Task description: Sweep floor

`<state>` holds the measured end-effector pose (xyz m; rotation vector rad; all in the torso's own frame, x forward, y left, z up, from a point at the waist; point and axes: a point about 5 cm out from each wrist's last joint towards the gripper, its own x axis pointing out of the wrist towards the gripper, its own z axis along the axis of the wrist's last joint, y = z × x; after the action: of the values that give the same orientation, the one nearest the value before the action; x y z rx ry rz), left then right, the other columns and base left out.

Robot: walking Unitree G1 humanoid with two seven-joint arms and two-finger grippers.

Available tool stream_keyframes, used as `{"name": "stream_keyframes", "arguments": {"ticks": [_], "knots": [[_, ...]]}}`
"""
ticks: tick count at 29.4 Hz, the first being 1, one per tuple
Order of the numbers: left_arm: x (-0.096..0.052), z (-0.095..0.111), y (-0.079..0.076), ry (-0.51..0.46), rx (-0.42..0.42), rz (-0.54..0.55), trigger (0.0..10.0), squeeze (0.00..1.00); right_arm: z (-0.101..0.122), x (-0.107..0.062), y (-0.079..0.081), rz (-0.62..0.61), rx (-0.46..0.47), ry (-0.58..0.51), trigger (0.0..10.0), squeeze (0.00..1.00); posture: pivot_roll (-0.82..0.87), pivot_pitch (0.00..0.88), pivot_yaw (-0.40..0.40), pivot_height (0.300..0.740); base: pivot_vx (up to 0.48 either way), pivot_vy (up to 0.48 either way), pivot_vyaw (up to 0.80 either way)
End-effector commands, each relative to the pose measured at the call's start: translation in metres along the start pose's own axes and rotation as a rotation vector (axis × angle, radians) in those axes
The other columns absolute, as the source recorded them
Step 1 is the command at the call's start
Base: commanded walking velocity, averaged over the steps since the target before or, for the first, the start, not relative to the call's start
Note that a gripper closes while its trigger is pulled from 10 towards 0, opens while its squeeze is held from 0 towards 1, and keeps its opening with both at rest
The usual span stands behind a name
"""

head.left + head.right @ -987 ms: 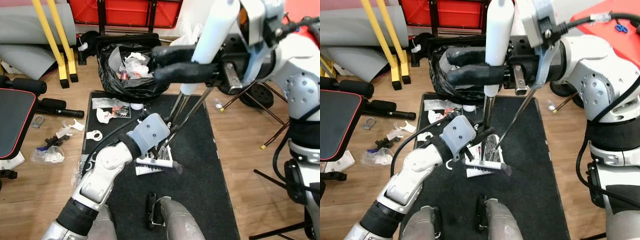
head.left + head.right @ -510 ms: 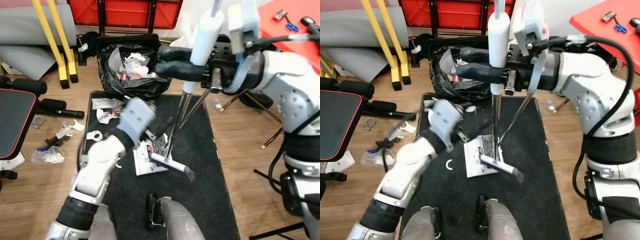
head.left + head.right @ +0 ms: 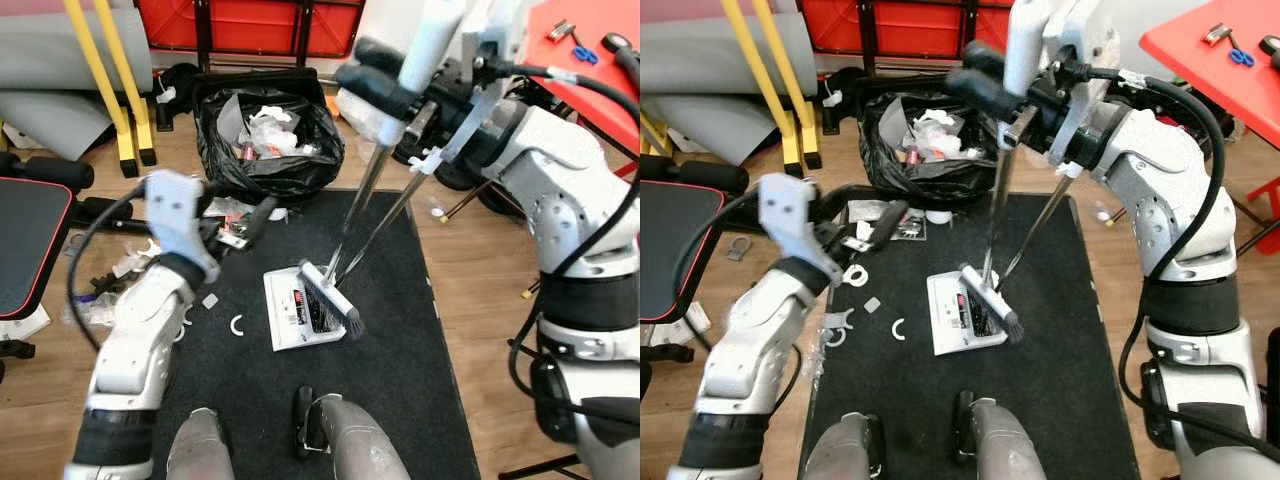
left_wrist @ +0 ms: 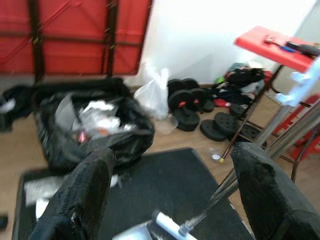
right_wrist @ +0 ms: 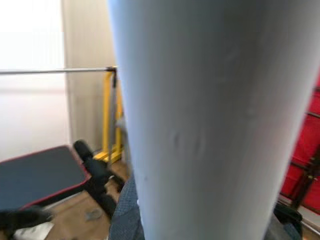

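The left arm has swung away from the broom toward the mat's left edge, and the brush head has slid up onto the white dustpan [image 3: 300, 312]. Left gripper [image 3: 880, 228] hangs above the mat's far-left corner, fingers [image 4: 82, 197] spread wide with nothing between them. Right gripper [image 3: 990, 85] is clamped on the broom [image 3: 365, 205] at its white grip, high over the black mat [image 3: 400, 370]. The bristles rest on the dustpan mid-mat. White scraps [image 3: 898, 328] lie near the left edge. The black trash bag [image 3: 265, 140] sits just beyond the far edge, stuffed with rubbish.
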<state>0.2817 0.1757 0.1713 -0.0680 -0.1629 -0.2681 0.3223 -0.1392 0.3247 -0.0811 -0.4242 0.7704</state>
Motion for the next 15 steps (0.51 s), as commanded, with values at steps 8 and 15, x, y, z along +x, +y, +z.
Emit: {"name": "stream_keyframes", "arguments": {"ticks": [8, 15], "knots": [[-0.02, -0.023, -0.005, 0.125, -0.085, 0.089, 10.0, 0.0, 0.011, -0.003, -0.008, -0.204, 0.05, -0.216, 10.0, 0.0, -0.14, 0.165, -0.163, 0.74, 0.0, 0.0, 0.0], [-0.022, -0.027, -0.003, 0.143, -0.116, 0.119, 10.0, 0.0, 0.009, -0.002, -0.007, -0.262, 0.084, -0.261, 10.0, 0.0, -0.14, 0.166, -0.164, 0.74, 0.0, 0.0, 0.0]]}}
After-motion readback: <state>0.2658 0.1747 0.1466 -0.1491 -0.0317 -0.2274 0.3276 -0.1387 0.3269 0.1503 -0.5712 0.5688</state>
